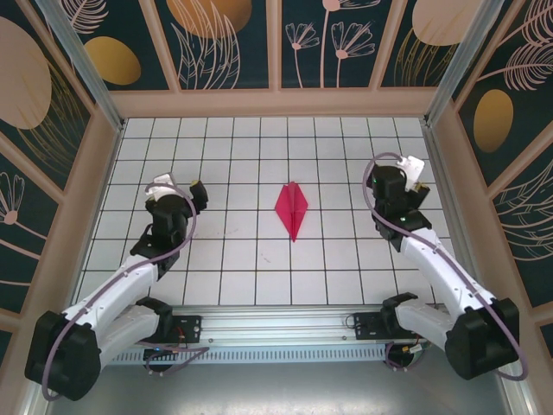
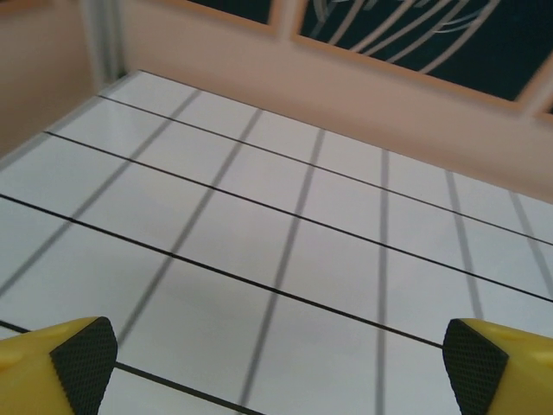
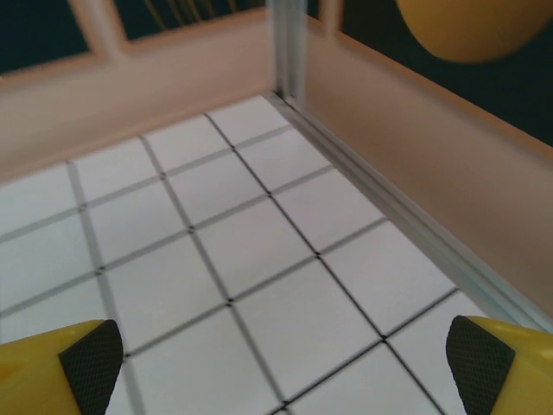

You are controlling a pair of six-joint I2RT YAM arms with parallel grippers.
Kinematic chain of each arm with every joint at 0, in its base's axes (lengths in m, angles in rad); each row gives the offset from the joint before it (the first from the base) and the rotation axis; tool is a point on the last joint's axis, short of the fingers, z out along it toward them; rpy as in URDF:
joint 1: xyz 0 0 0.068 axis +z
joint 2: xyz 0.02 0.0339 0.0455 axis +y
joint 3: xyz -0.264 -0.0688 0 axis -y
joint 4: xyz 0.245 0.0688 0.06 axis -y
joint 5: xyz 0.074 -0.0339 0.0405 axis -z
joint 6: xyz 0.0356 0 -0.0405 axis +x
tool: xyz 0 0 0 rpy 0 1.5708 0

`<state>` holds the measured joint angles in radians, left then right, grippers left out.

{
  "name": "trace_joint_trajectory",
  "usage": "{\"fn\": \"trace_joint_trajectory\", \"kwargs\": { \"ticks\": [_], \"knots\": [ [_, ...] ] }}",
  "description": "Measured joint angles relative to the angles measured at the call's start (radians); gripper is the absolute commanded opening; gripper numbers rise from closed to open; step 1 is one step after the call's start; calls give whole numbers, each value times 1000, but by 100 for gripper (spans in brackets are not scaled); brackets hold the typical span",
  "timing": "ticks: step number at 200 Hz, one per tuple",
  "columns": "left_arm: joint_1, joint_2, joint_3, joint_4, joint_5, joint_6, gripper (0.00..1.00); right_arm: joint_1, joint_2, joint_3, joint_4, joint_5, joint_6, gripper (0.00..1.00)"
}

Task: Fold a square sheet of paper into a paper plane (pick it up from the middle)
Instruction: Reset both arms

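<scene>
The magenta-pink sheet of paper lies folded as a narrow pointed paper plane (image 1: 292, 209) with a centre ridge, flat on the white grid table (image 1: 242, 268) near its middle. My left gripper (image 1: 179, 186) hovers well to the plane's left, open and holding nothing. In the left wrist view its yellow fingers with black pads (image 2: 84, 361) stand wide apart over bare tiles. My right gripper (image 1: 404, 173) is far to the plane's right, near the side wall, also open. Nothing lies between its pads (image 3: 477, 367), just bare tiles.
Peach-coloured walls (image 1: 276, 102) with an aluminium frame enclose the table at the back and both sides. The right wall and corner post (image 3: 289, 52) are close to my right gripper. A metal rail (image 1: 285, 324) carrying both arm bases runs along the near edge.
</scene>
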<state>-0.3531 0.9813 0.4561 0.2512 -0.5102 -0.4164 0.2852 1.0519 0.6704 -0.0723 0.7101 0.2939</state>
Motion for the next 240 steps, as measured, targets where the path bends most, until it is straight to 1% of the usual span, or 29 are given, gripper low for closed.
{"fn": "trace_joint_trajectory", "kwargs": {
  "ticks": [15, 31, 52, 75, 95, 113, 125, 134, 149, 176, 190, 240],
  "knots": [
    [80, 55, 0, 22, -26, 45, 99, -97, 47, -143, 132, -62, -66, 99],
    [142, 121, -13, 83, -44, 81, 98, -171, 115, -228, 257, -138, -117, 99],
    [163, 200, -64, 221, -76, 166, 99, -222, 198, -282, 442, -252, -178, 99],
    [188, 316, -120, 399, -63, 252, 99, -251, 299, -309, 674, -376, -219, 99],
    [210, 398, -143, 515, -26, 299, 98, -258, 371, -328, 823, -467, -245, 99],
    [220, 443, -153, 653, 40, 338, 99, -272, 431, -331, 942, -554, -266, 99],
    [229, 480, -152, 740, 81, 352, 98, -293, 452, -336, 990, -615, -270, 99],
    [241, 501, -151, 770, 110, 355, 98, -306, 455, -354, 1035, -650, -273, 99],
    [267, 512, -160, 820, 155, 356, 98, -312, 462, -413, 1156, -682, -282, 99],
    [307, 541, -238, 1001, 211, 352, 99, -311, 481, -446, 1212, -701, -288, 99],
    [309, 554, -262, 1024, 211, 343, 98, -311, 483, -446, 1232, -702, -288, 99],
    [313, 562, -262, 1091, 204, 327, 99, -311, 483, -446, 1262, -702, -288, 99]
  ]
}}
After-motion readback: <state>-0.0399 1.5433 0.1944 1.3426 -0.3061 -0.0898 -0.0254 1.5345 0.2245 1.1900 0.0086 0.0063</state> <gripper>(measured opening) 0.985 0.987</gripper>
